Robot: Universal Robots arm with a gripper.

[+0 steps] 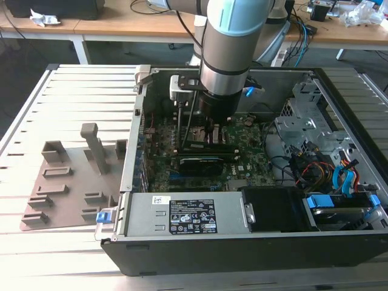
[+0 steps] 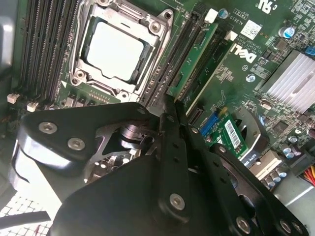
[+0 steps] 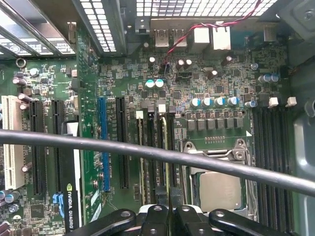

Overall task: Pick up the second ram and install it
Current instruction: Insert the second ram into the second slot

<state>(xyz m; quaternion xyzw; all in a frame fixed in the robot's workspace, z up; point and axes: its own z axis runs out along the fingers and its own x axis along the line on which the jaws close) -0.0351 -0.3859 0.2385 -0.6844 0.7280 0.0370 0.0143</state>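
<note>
Second wrist view: ram stick [image 2: 196, 61] stands on edge in a slot just beside the processor socket [image 2: 118, 49], on the green motherboard [image 2: 236, 64]. Near the middle of its top edge sits the gripper [image 2: 168, 105], fingers drawn together with no gap showing; pinching or only pressing, cannot tell. Exterior view: arm [image 1: 227, 48] reaches down into the open computer case [image 1: 200, 242]. Slotted tray [image 1: 60, 182] lies beside the case, on the exterior view's left.

Green motherboard [image 3: 128, 83] and ram [image 2: 197, 61]; blue slot [image 3: 104, 142]; silver socket [image 2: 115, 46]; black gripper [image 2: 169, 102], black case [image 1: 242, 248]; grey tray [image 1: 66, 182]; pale ribbed table [image 1: 79, 97].
</note>
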